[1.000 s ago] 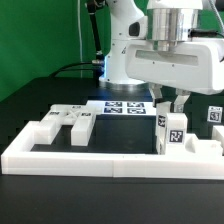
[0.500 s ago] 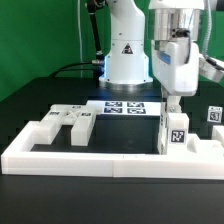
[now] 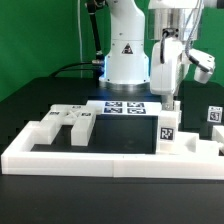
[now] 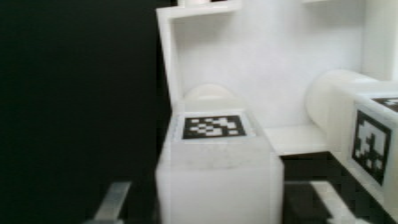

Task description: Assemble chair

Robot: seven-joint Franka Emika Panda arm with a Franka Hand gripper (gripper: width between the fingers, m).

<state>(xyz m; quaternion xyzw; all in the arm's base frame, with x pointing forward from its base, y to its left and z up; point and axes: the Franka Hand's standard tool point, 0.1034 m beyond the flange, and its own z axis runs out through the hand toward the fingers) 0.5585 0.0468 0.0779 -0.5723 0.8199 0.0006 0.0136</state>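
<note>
Grasp step: my fingers (image 4: 118,202) are closed on the top of the upright tagged chair part (image 3: 167,132), standing just inside the border rail (image 3: 100,160) at the exterior view's right; next, I judge, comes opening them to let the part go where it stands.

A green curtain (image 3: 40,35) hangs behind the black worktop (image 3: 30,100), evenly lit. A black cable (image 3: 70,69) lies on the worktop near its far edge.
</note>
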